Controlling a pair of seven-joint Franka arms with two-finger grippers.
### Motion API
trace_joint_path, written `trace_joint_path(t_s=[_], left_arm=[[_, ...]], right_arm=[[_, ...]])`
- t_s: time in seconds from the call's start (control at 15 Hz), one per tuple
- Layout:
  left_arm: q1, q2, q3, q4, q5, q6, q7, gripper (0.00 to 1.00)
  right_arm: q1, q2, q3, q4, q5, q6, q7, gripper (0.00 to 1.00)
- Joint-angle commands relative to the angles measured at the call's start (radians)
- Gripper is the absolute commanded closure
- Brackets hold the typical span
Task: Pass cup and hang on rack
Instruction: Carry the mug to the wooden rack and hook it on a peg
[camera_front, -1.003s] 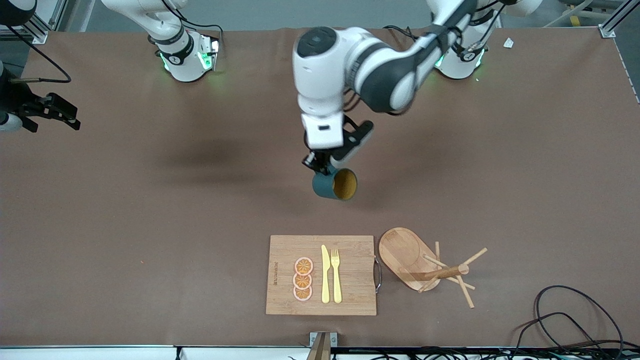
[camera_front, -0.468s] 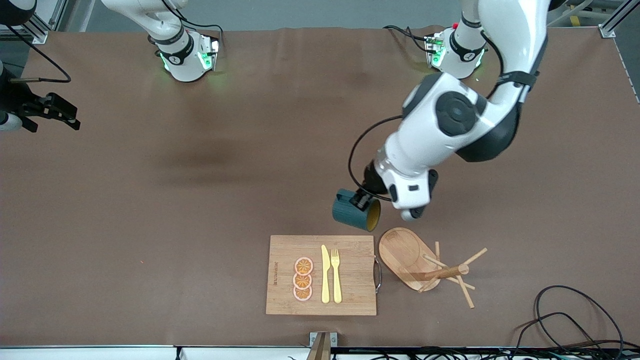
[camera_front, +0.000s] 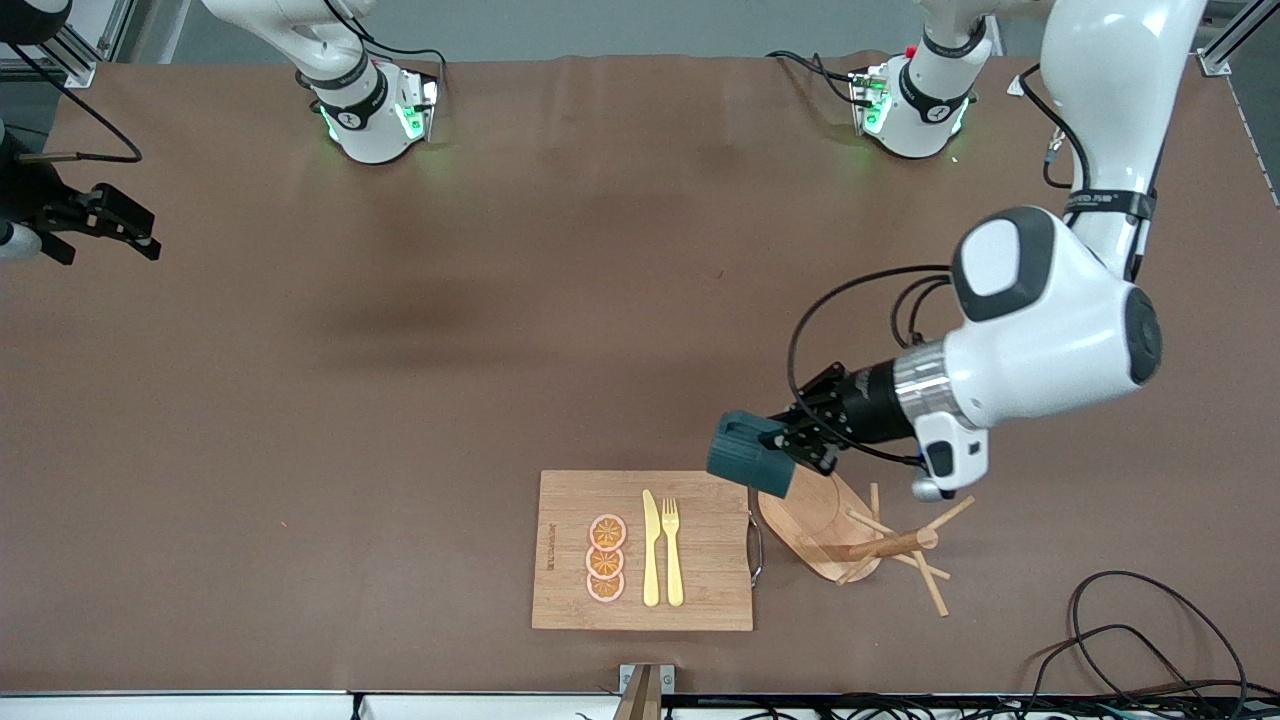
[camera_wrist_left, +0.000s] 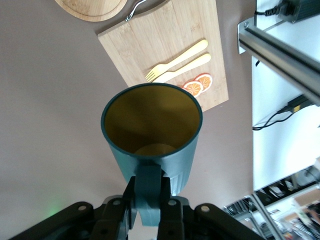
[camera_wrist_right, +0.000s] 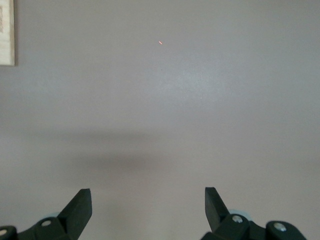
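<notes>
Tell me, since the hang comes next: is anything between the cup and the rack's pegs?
Nothing visible. The left hand holds the cup by its handle over the rack base's edge; the pegs stand free, the cutting board beside them.

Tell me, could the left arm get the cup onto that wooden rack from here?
Probably yes: the left gripper, shut on the cup, hangs over the rack, whose pegs look bare.
</notes>
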Motion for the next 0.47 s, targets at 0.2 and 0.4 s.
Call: trace_joint_path(t_s=[0.2, 0.4], left_arm=[[0.065, 0.046, -0.011, 0.006, -0.131, 0.002, 0.072, 1.0], [0.115, 0.046, -0.011, 0.006, -0.163, -0.002, 0.083, 1.0]], right_arm=[[0.029, -0.002, -0.002, 0.036, 0.013, -0.04, 0.093, 0.0], [0.038, -0.002, -0.002, 0.037, 0.011, -0.04, 0.113, 0.0]])
